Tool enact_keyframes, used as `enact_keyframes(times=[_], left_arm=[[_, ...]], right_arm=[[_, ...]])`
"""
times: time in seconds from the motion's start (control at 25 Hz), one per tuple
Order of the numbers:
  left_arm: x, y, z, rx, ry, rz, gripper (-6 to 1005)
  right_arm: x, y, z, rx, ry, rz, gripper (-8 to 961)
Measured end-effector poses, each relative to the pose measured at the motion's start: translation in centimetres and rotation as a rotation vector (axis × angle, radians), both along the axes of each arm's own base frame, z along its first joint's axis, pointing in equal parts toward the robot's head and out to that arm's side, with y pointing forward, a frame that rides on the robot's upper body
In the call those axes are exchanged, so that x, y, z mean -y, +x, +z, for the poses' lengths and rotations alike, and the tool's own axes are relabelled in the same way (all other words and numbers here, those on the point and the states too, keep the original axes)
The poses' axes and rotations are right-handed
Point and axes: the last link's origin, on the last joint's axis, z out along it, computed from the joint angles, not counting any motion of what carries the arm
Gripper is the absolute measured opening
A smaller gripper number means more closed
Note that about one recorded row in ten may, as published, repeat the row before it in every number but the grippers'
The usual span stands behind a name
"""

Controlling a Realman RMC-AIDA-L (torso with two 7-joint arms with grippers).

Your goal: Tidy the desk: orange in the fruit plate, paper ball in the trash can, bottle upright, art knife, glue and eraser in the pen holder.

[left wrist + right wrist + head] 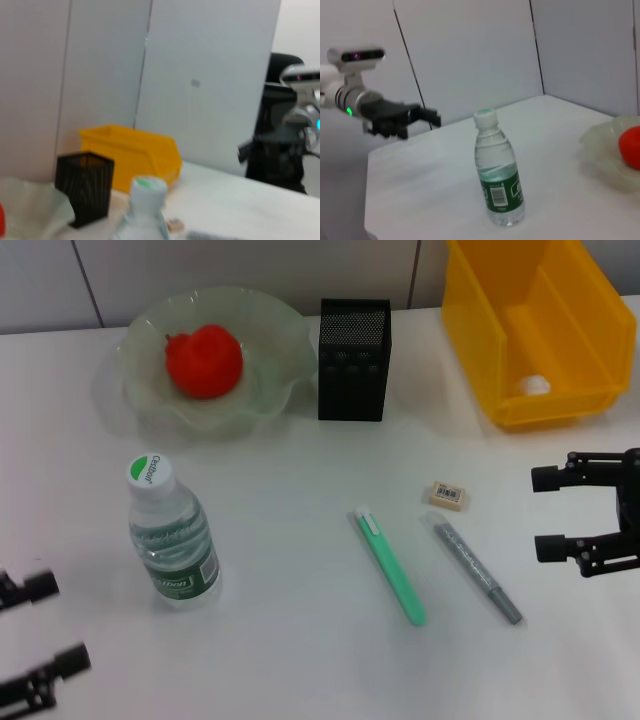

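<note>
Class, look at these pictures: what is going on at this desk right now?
A two-armed robot is partway through tidying a desk. The orange already sits in the fruit plate, the bottle stands upright, and a white paper ball lies in the trash can. The eraser, a green art knife and a grey glue pen lie on the table, not yet in the pen holder. The right gripper hovers open near them; the left gripper is open at the near edge, holding nothing.
</note>
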Motion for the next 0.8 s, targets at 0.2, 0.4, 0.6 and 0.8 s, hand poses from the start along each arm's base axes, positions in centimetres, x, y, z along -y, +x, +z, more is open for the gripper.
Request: enact_keyframes(times=[0.2, 0.4, 0.6, 0.8], left_arm=[[0.8, -1.1, -2.1, -0.040, -0.050, -0.018, 785], [0.5, -1.2, -3.5, -0.036, -0.060, -0.049, 784], [0.0, -1.4, -4.1, -0.063, -0.069, -0.053, 784], [-0.4, -1.4, -4.3, -0.073, -0.070, -0.059, 784]], right_arm=[[-0.5, -0.4, 0.3, 0.005, 0.000, -0.029, 797], [-1.4, -1.2, 1.3, 0.048, -0.004, -0.091, 796], [-3.0, -2.9, 2.2, 0.156, -0.022, -0.198, 796], [-5.3, -5.8, 2.1, 0.278, -0.088, -0.301, 795]])
